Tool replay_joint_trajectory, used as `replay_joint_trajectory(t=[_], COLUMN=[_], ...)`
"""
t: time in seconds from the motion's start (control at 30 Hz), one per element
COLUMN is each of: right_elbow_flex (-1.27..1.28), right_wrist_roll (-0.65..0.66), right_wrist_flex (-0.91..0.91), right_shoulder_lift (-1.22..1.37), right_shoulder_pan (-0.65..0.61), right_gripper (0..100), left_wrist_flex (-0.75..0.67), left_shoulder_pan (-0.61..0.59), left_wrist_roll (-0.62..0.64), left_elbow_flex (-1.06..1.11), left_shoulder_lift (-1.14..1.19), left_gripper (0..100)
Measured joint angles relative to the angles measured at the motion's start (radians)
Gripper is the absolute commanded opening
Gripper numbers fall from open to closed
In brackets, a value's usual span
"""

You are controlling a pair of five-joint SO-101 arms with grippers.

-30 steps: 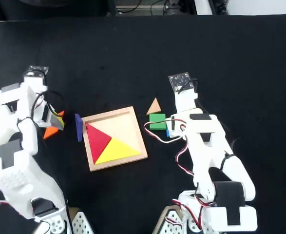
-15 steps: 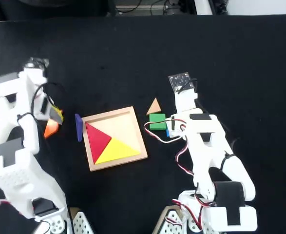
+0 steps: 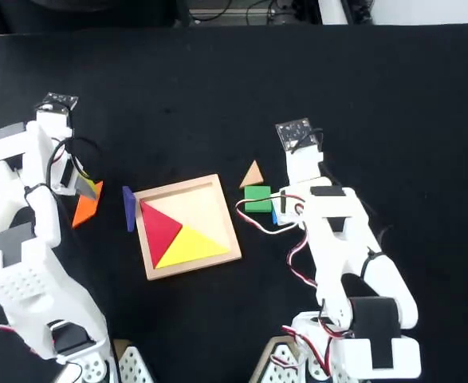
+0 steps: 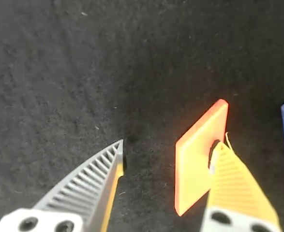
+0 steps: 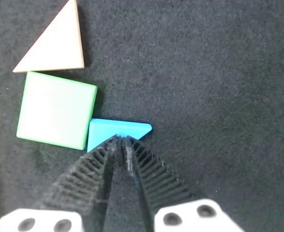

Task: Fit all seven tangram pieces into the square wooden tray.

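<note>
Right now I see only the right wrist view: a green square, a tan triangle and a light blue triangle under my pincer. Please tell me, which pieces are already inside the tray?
Observer: The wooden tray holds two pieces, a red triangle and a yellow triangle.
Operator: Is any other piece near the tray?
Observer: Yes, a dark blue piece lies beside the tray, on the left arm's side.
Operator: And what about the left pincer?
Observer: The left pincer is open, with one finger against an orange piece.
</note>
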Motion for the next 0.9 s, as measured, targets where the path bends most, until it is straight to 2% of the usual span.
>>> replay_joint_trajectory(t=[0.33, 0.5, 0.6, 0.9], right_elbow_flex=[0.0, 0.0, -0.002, -0.002], right_wrist_roll=[0.0, 0.0, 0.0, 0.0], right_wrist_flex=[0.0, 0.0, 0.0, 0.0], right_shoulder_lift=[0.0, 0.0, 0.0, 0.0], right_shoulder_pan=[0.0, 0.0, 0.0, 0.0], right_gripper=[1.2, 1.2, 1.2, 1.2], left_wrist_flex=[0.0, -0.009, -0.011, 0.034], left_shoulder_pan=[0.0, 0.04, 0.04, 0.068], left_wrist_roll=[-0.008, -0.009, -0.008, -0.008], left_elbow_flex=[-0.005, 0.032, 0.043, 0.026], left_shoulder_lift=[0.015, 0.031, 0.031, 0.031], left_gripper=[28, 28, 25, 24])
